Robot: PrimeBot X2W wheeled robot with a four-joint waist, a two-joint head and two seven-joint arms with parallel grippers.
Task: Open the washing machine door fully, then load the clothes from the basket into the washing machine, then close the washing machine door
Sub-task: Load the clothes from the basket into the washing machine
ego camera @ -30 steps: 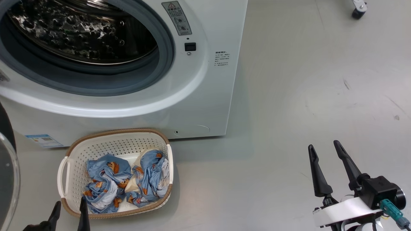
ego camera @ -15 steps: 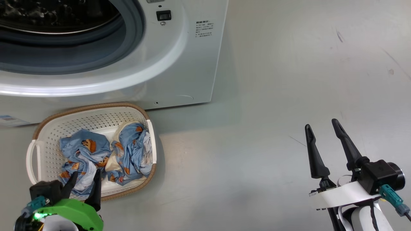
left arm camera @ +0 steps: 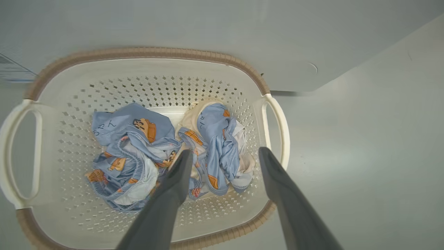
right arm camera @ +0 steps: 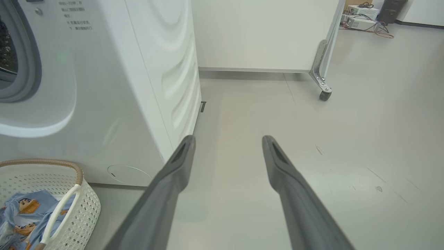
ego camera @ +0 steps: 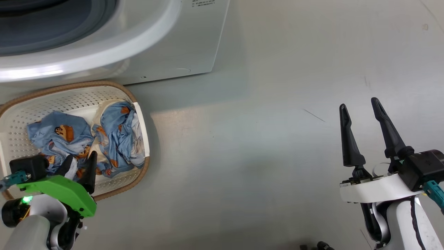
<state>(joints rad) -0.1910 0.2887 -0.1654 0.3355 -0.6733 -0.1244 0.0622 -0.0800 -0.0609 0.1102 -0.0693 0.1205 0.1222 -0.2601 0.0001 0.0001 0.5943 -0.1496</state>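
While going by the uncovered grey gasket (ego camera: 69, 24) of the washing machine (ego camera: 166, 52), counting step 1, opening its door, as likely done. No sign of loading begun: seeing 2 crumpled bundles of the clothes (left arm camera: 138, 152) lying in the basket (left arm camera: 145, 52), on the floor (ego camera: 260, 156) just in front of the machine. Leaves loading and door closing. Finding the left gripper (left arm camera: 225, 151) spread wide and empty, 1 fingertip (left arm camera: 185, 158) over the left bundle, the other over the cloth between the bundles; cannot tell about contact. Finding the right gripper (ego camera: 358, 102) equally wide, empty, well apart over bare floor.
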